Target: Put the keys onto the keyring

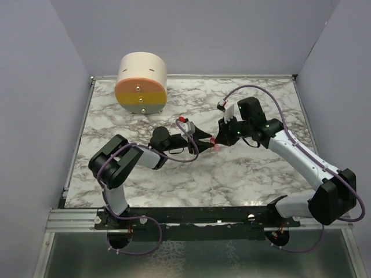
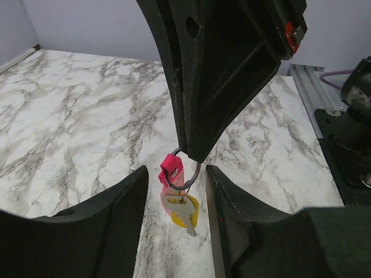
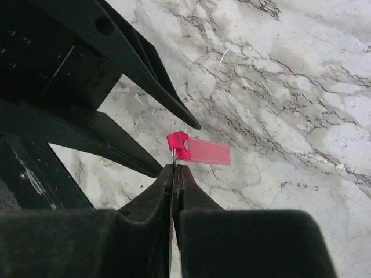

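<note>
**Ring pinched, key dangling**

My right gripper (image 3: 175, 169) is clamped on the keyring (image 3: 200, 152) by its metal ring. The key (image 2: 184, 211) hangs off it inside my left gripper (image 2: 177, 191), jaws spread, not touching. Likely light, stiff, slippery and swingy: pinch its flat faces.

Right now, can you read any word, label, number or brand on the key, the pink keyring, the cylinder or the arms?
None readable in any view.
The key and the keyring show no lettering I can make out.
The cream-and-orange cylinder bears only small metal studs, no print.
</note>
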Controlling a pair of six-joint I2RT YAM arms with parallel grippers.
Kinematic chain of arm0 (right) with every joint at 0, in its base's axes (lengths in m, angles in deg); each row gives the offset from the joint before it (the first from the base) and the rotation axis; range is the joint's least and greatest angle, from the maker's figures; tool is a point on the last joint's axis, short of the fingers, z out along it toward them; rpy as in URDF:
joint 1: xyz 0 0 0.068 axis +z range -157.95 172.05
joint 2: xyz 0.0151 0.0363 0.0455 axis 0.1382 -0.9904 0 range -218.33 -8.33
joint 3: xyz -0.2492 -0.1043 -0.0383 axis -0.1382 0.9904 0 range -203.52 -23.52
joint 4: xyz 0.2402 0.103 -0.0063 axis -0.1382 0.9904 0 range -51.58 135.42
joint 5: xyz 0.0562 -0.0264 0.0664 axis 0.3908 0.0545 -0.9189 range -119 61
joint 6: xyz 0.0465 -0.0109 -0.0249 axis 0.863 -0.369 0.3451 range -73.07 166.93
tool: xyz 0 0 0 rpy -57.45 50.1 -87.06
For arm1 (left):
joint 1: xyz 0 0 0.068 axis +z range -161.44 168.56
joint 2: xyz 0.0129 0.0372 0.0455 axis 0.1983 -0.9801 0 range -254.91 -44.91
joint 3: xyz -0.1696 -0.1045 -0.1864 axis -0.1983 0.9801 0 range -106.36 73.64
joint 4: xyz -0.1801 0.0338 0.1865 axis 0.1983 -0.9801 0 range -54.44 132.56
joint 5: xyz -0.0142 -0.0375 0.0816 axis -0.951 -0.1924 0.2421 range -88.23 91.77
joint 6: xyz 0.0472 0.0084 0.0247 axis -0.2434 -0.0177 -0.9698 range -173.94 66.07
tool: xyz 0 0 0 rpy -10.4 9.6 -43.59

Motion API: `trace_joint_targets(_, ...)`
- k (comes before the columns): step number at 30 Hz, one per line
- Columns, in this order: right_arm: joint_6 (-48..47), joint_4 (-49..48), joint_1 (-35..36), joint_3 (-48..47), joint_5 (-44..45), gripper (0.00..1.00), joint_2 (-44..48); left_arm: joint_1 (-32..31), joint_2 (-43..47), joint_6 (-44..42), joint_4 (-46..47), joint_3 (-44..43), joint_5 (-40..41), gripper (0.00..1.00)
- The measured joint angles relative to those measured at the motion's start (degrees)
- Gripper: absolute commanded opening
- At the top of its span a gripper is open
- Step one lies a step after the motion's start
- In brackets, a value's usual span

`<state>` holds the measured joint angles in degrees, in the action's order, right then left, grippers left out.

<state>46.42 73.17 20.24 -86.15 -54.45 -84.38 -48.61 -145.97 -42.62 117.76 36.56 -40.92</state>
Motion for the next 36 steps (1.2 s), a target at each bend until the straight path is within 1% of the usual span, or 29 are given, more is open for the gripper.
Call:
trace_joint_targets(4,-0.44,0.00,0.00,0.00,-0.70,0.01,0.17,1.03,-3.91,5.33,4.87,-2.34,-4.79,0.34)
trace_joint_targets(6,-0.61,-0.02,0.02,0.00,-0.83,0.01,0.24,1.33,-4.70,6.88,6.05,-2.99,-6.32,0.27)
trace_joint_targets(11,-0.90,0.11,0.22,0.00,-0.92,0.01,0.44,1.60,-5.25,8.92,7.04,-3.78,-8.55,0.14)
trace_joint_targets(18,-1.22,0.46,0.26,0.00,-1.03,0.01,0.72,1.95,-5.88,10.03,7.37,-4.55,-9.09,0.00)
trace_joint_targets(28,-1.27,0.42,0.26,0.00,-0.98,0.01,0.96,1.97,-5.88,10.29,7.48,-4.59,-8.85,0.00)
trace_joint_targets(35,0.31,-2.34,0.28,2.21,-0.66,0.11,3.63,1.97,-5.88,12.41,8.68,-4.31,-6.67,0.00)
trace_joint_targets(36,0.70,-3.26,0.26,2.89,-0.66,0.15,4.35,1.95,-5.88,12.85,9.05,-4.07,-6.38,0.00)
